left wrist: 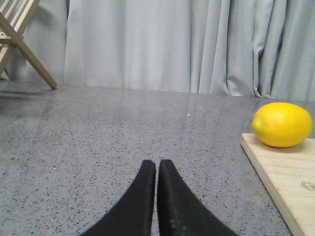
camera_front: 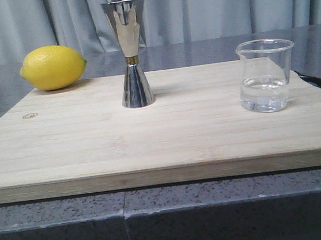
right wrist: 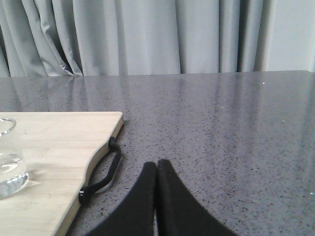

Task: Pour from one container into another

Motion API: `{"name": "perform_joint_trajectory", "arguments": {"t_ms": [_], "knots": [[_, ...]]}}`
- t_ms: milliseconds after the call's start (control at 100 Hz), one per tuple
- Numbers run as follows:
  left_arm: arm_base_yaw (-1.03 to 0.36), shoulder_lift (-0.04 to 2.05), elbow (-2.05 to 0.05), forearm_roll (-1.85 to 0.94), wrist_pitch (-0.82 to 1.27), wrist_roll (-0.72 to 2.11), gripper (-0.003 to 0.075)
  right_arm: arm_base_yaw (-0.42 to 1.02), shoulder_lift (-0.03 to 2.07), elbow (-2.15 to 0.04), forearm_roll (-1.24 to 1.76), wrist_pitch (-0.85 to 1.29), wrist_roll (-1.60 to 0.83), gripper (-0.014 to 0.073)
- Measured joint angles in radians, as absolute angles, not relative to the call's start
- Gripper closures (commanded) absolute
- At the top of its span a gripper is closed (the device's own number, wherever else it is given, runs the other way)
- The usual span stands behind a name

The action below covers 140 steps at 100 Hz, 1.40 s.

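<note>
On the bamboo cutting board [camera_front: 162, 137], the glass beaker [camera_front: 266, 76] stands upright at about 3 o'clock from the board's centre, holding clear liquid in roughly its lower third. The steel jigger [camera_front: 130, 54] stands upright at about 12 o'clock, well apart from the beaker, upper cup open. A lemon [camera_front: 53, 67] rests at the board's 10 o'clock corner, clear of both vessels.

Left gripper [left wrist: 157, 167]: fingers pressed together, holding nothing, over bare countertop [left wrist: 123, 132] beside the board. Right gripper [right wrist: 156, 169]: fingers likewise closed and empty, over countertop near the board's black cord loop [right wrist: 106, 172].

Assessment: no grasp has begun. The right arm sits nearer the beaker and appears the sensible choice. Recommended practice: spread the fingers before approach, take the beaker around its mid-wall, keep it level in transit, bring the pouring lip over the jigger's mouth, then tilt slowly. The jigger's narrow waist suggests it tips easily; avoid contact.
</note>
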<state>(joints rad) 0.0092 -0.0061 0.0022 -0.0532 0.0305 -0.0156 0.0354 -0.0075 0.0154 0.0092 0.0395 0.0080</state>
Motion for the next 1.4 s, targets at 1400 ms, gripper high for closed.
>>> {"name": "perform_joint_trajectory", "arguments": {"t_ms": [1400], "knots": [[0.009,0.364,-0.418,-0.174,0.118,-0.016,0.0739,0.035,0.185,-0.228,0.053,0.109,0.01,0.0662]]}}
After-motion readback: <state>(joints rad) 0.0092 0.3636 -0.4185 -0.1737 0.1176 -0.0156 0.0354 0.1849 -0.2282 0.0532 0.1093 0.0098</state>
